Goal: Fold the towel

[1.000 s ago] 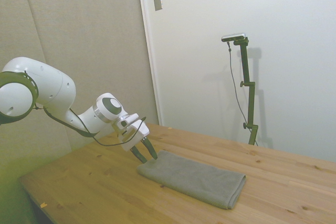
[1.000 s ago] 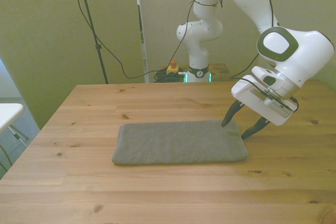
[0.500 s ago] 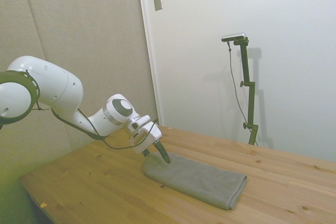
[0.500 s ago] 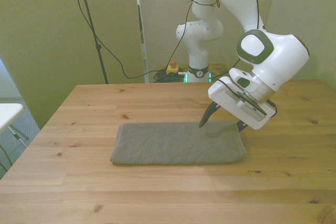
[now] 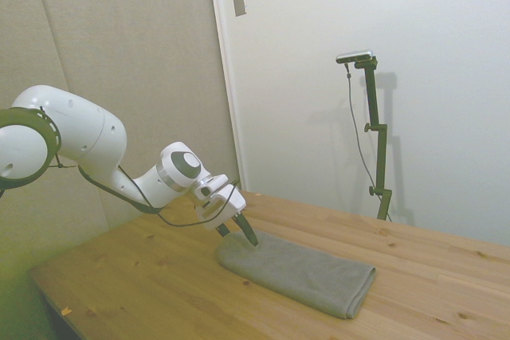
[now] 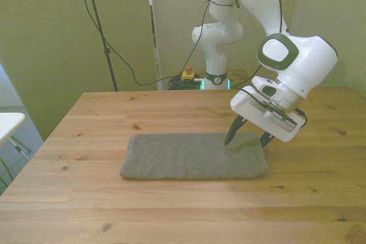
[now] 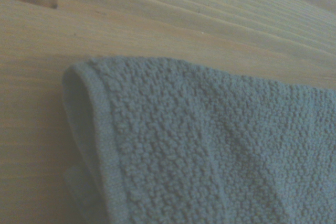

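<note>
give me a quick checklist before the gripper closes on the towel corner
1. Gripper open: ok, fingers spread in the front view.
2. Fingers straddle the towel end: ok, one tip on the cloth, the other off the front view's right edge.
3. Top layer separated: ok, the hemmed corner looks lifted in the wrist view.
4. Only one layer between the fingers: cannot tell.
5. Towel flat elsewhere: ok, no bunching in the side view.
6. Table free for the fold: ok.

Towel (image 6: 191, 157) lies flat on table (image 6: 86, 198); end effector (image 6: 247, 140) seemingly straddles its front view's right end.
</note>
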You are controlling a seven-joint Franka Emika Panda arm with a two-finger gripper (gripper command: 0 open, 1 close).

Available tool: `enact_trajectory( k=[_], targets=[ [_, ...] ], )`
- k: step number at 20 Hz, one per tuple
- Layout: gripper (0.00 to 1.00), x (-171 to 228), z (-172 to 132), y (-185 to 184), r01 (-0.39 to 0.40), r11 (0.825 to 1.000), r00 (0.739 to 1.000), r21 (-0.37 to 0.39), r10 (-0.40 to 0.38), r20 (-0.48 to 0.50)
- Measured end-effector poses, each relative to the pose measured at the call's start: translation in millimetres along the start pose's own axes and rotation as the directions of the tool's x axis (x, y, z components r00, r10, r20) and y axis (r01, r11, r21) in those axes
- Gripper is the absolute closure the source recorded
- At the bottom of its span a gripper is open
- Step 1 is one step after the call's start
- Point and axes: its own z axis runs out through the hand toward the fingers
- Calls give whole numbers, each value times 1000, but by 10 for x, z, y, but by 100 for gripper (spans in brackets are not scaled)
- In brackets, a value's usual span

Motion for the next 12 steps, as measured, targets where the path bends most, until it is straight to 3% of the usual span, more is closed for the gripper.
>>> enact_trajectory(
  k=[12],
  targets=[
    [100, -60, 11, -14, 10, 1000, 1000, 7, -10, 4]
  ],
)
